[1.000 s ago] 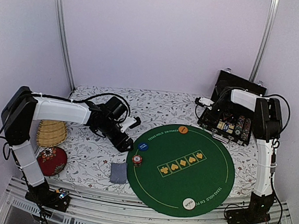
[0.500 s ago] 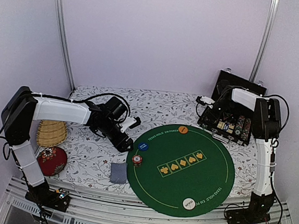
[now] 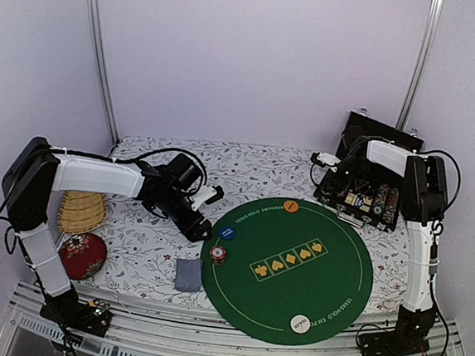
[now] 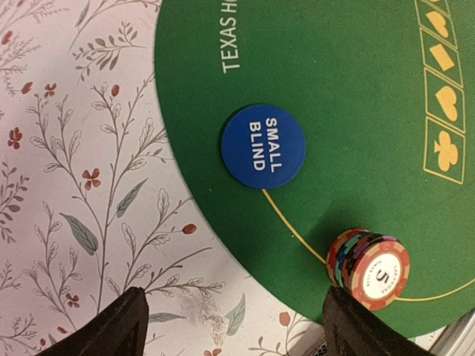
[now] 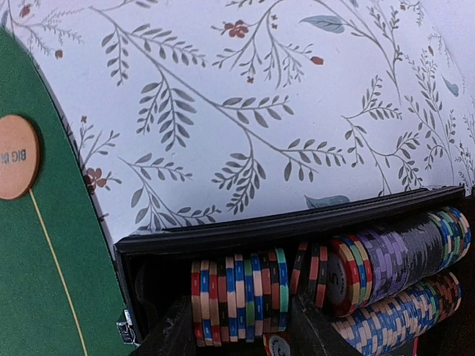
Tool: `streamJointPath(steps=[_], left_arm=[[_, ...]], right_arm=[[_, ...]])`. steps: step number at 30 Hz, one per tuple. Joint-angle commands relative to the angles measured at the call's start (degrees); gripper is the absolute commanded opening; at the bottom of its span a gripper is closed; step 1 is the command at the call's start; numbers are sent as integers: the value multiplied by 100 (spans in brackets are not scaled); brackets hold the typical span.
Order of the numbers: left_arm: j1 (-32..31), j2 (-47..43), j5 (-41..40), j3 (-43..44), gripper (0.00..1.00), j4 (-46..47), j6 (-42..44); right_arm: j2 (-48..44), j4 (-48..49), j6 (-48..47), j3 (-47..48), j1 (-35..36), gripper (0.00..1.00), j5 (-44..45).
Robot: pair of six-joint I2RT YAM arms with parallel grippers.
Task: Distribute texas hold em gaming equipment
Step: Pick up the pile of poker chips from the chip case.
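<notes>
**Right tool** [image 5: 241, 330]: reaches into the open black case [image 5: 282, 225] at the far right of the bench [image 3: 148, 245]. Its two fingers [image 5: 174, 337] stand on either side of a short chip row [image 5: 237, 293], which sits edge-on in the case's near slot. The gap between the fingers is moderate. They sit close to the row's ends, but I cannot tell whether they pinch it (the tips run off the lower edge of the wrist view). Further chip rows [image 5: 401, 259] fill the slots beside it. Just outside the case wall is the floral cloth, then the orange disc [image 5: 13, 157] at the rim of the green mat [image 4: 334, 74].

**Left tool** [image 4: 236, 315]: fingers spread wide, nothing between them. It hangs over the mat's left edge.
- The blue disc [image 4: 263, 146], lettered SMALL BLIND, lies flat on the mat just inside its edge.
- The chip stack [image 4: 371, 268] is topped by a red-white chip marked 5. It stands on the mat's yellow line, near one finger.

**Further out:**
- The white disc [image 3: 299, 322] lies at the mat's near edge.
- The cards [image 3: 187, 274] lie grey-blue backs up on the cloth, just left of the mat.
- The straw basket [image 3: 81, 211] and red cushion [image 3: 82, 255] sit at the far left, by the left arm.
</notes>
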Motion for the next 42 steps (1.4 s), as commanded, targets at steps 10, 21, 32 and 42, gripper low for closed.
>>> streamJointPath(steps=[10,21,32,42], left_arm=[[81,-137,62,-139,83,115,44],[79,-169,8,-163,83,115,35],[79,-148,15,-141,83,115,36],[79,-512,-84,-204,83,302,3]], right_arm=[[110,-153,13,-284,123,64,475],[895,-424,71,145,128,57,-31],[453,-356,24,-85,123,8,-330],[-544,18,1028,116,81,2,-329]])
